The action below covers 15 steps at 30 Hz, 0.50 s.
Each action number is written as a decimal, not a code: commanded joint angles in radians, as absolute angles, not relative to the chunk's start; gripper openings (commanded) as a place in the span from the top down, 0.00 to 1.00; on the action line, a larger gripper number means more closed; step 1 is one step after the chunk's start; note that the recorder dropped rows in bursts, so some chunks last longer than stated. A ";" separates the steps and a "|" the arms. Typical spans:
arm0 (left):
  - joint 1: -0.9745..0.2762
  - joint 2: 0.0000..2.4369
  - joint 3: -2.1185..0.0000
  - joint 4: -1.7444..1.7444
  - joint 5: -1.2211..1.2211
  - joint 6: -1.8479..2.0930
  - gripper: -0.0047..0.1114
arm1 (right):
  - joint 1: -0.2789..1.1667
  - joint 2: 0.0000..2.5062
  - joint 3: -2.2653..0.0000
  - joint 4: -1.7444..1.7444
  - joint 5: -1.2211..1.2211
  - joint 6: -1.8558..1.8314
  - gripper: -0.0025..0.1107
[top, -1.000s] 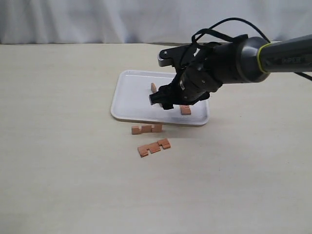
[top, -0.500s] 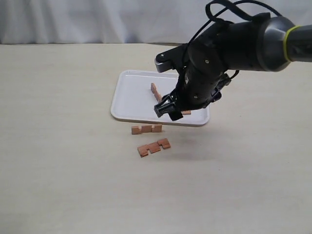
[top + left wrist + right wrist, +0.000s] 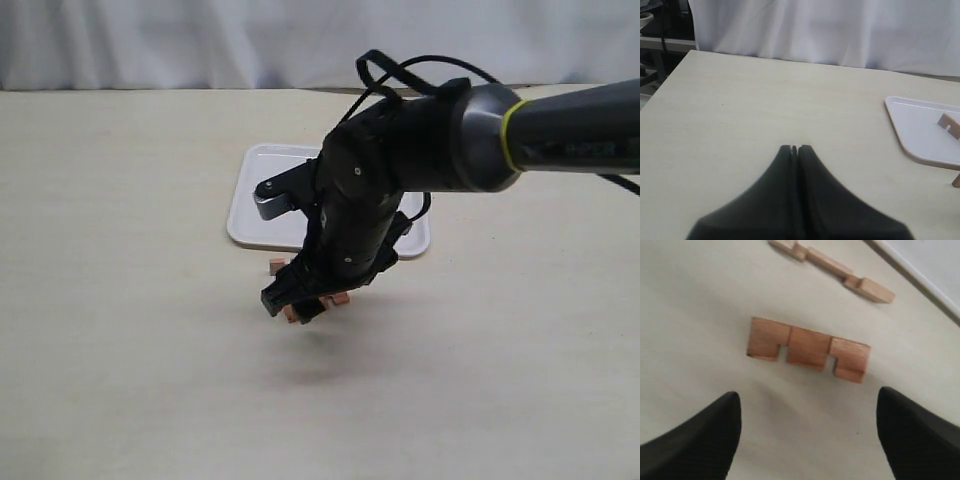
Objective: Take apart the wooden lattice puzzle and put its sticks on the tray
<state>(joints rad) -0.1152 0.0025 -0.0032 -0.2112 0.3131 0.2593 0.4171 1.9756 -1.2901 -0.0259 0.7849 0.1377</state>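
Observation:
No assembled lattice puzzle shows, only loose sticks. In the right wrist view a notched stick [image 3: 807,347] lies flat on the table just ahead of my open right gripper [image 3: 807,440], with nothing between its fingers. A second stick [image 3: 832,267] lies beyond it, near the white tray's rim [image 3: 920,270]. In the exterior view my right gripper [image 3: 295,305] hangs low over these sticks and hides most of the flat stick [image 3: 340,298] and the second stick [image 3: 278,266]. The tray [image 3: 270,190] sits behind. My left gripper [image 3: 795,148] is shut and empty; a third stick [image 3: 948,125] lies on the tray [image 3: 920,150].
The right arm [image 3: 420,150] reaches across the tray and covers its right half. A white curtain [image 3: 200,40] runs along the far table edge. The end of a stick [image 3: 956,180] on the table shows at the left wrist view's border.
My right gripper has swung from above the tray toward the front left and come down over the two sticks on the table. It hides the sticks on the tray.

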 commanded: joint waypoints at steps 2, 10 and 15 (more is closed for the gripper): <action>-0.105 0.000 0.000 -0.213 0.304 0.265 0.96 | 0.436 1.995 -1.291 -0.038 0.720 0.189 0.30; -0.105 0.000 0.000 -0.213 0.304 0.265 0.96 | 0.434 2.041 -1.291 -0.042 0.658 0.226 0.12; -0.105 0.000 0.000 -0.213 0.304 0.265 0.96 | 0.406 2.080 -1.291 -0.073 0.607 0.312 0.13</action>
<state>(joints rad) -0.1152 0.0025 -0.0032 -0.2112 0.3131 0.2593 0.4208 2.0699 -1.2901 -0.0410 0.6190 0.2754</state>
